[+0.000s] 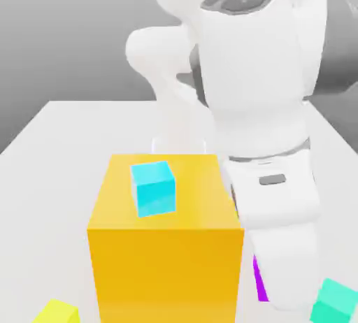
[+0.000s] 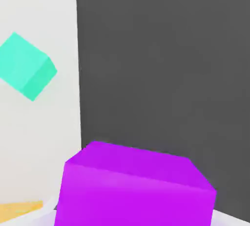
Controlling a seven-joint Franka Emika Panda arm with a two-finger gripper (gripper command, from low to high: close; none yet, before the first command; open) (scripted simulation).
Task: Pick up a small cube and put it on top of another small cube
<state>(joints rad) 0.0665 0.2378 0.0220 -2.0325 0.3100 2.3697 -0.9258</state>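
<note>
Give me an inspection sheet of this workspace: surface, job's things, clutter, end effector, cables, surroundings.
Surface: white table, flat, bare toward the back.
Job's things: purple cube close under the hand camera; in the exterior view a sliver of it shows beside the arm. Yellow cube at the front edge, on the exterior view's left.
Clutter: big orange block in the middle, with a cyan cube on top; teal-green cube at the exterior view's right.
End effector: shut; the purple cube sits right at it, grip not visible.
Cables: nothing seen.
Surroundings: plain grey backdrop.
</note>
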